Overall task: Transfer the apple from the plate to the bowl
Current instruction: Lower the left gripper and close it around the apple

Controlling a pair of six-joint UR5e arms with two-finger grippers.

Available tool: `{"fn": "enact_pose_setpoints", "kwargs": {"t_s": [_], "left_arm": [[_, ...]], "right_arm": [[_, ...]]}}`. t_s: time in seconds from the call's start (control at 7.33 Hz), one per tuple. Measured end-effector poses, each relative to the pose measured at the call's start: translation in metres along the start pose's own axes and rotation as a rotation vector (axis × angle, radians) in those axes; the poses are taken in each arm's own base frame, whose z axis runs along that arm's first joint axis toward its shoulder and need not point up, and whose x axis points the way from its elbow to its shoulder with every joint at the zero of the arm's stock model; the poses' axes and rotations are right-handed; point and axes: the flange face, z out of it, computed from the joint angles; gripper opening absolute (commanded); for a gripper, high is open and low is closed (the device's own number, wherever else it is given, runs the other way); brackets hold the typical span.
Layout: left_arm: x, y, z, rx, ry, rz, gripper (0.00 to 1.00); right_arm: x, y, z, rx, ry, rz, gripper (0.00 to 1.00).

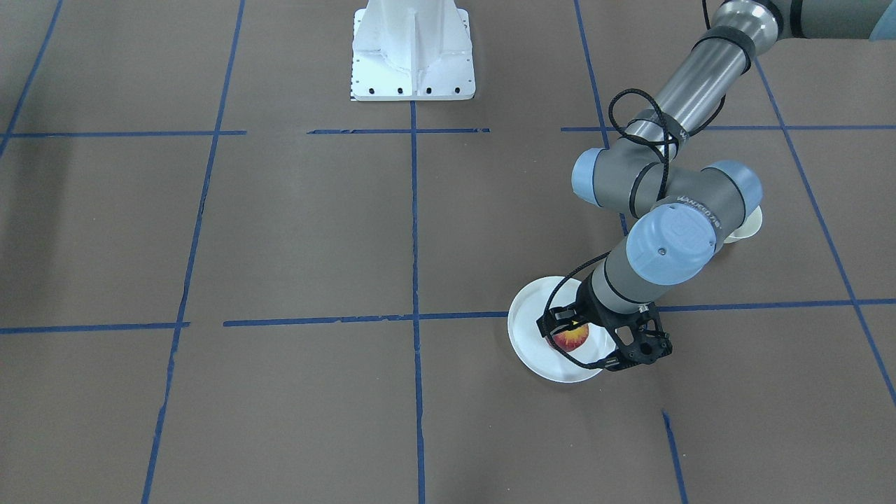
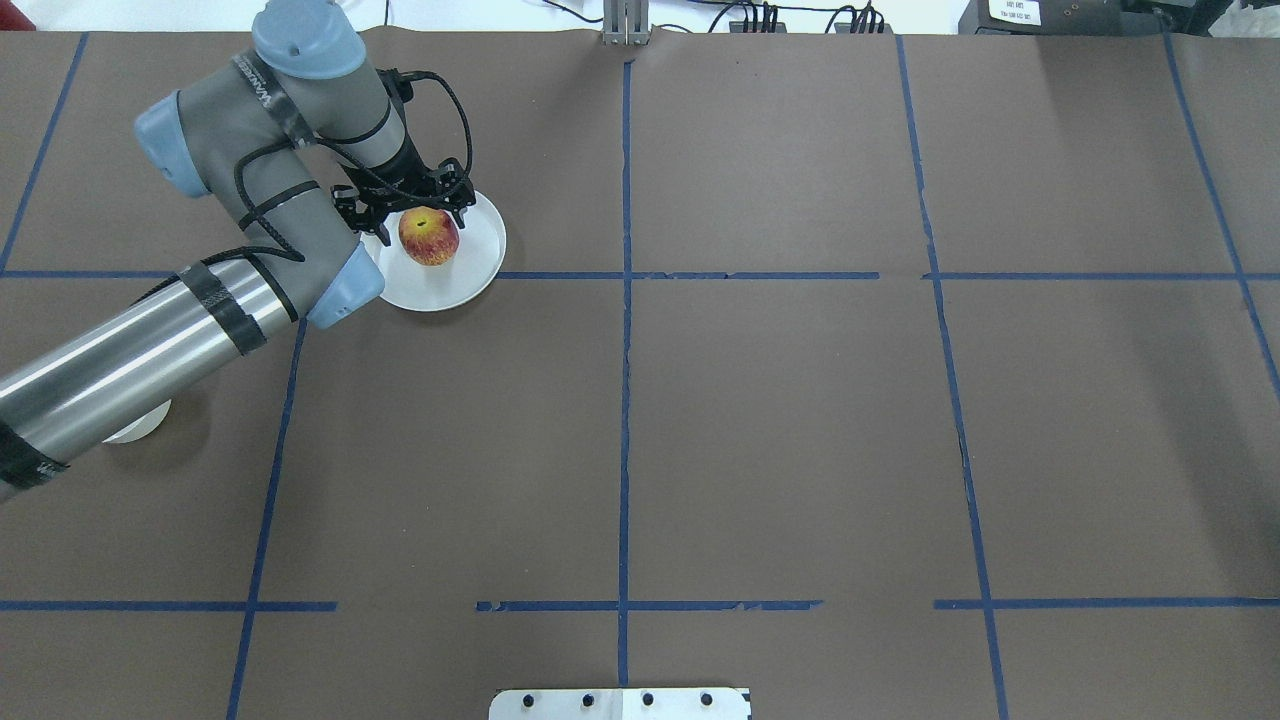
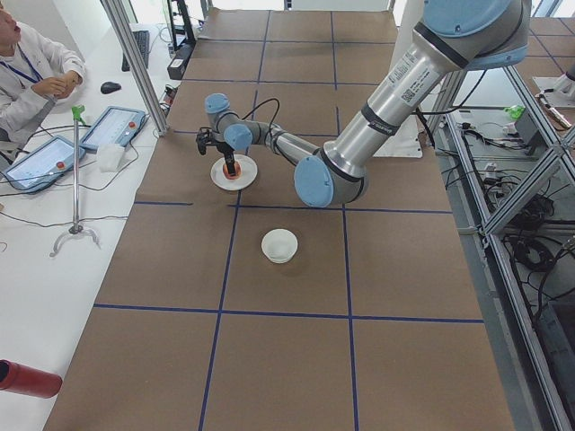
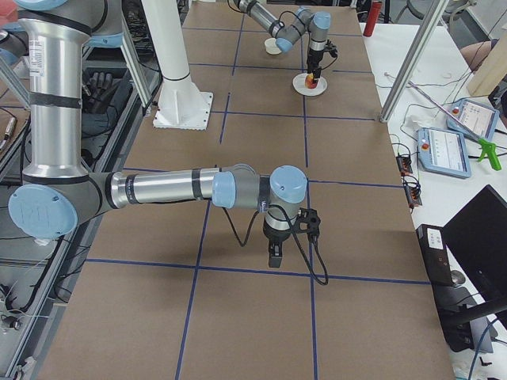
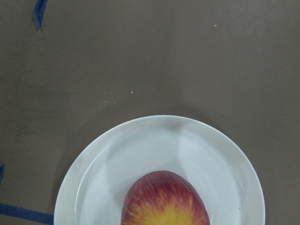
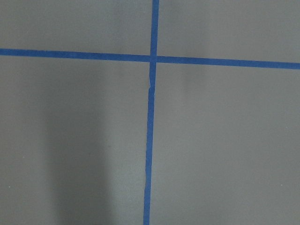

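The red and yellow apple (image 2: 429,236) lies on the white plate (image 2: 470,265), on the table's far left part. My left gripper (image 2: 412,208) is low over the apple, its fingers spread wide to either side of it, open. In the front view the apple (image 1: 572,338) shows between the black fingers on the plate (image 1: 535,315). The left wrist view shows the apple's top (image 5: 165,199) at the bottom edge, on the plate (image 5: 117,154). The cream-white bowl (image 3: 279,245) stands empty, nearer the robot, partly under the left arm (image 2: 135,422). My right gripper (image 4: 273,255) hangs over bare table; I cannot tell its state.
The white robot base (image 1: 413,52) is at the table's near middle. Blue tape lines (image 6: 151,140) cross the brown table top. An operator (image 3: 27,72) sits with tablets (image 3: 112,126) beyond the far edge, by a metal post (image 3: 135,63).
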Motion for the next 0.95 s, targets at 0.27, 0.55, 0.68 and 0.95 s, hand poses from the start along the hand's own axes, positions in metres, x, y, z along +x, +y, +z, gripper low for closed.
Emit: {"fn": "enact_pose_setpoints", "kwargs": {"t_s": [0.27, 0.55, 0.68, 0.95], "left_arm": [[0.001, 0.005, 0.013, 0.001, -0.011, 0.008, 0.45], [-0.001, 0.004, 0.017, 0.012, -0.009, 0.022, 0.0], [0.0, 0.001, 0.012, 0.038, -0.006, 0.03, 0.0], [-0.007, -0.01, -0.049, 0.12, 0.044, 0.035, 0.0]], "right_arm": [[0.0, 0.0, 0.0, 0.0, 0.0, 0.0, 1.0], [0.0, 0.0, 0.0, 0.0, 0.0, -0.001, 1.0], [0.0, 0.0, 0.0, 0.0, 0.0, -0.001, 1.0], [0.0, 0.0, 0.0, 0.0, 0.0, 0.0, 1.0]]}}
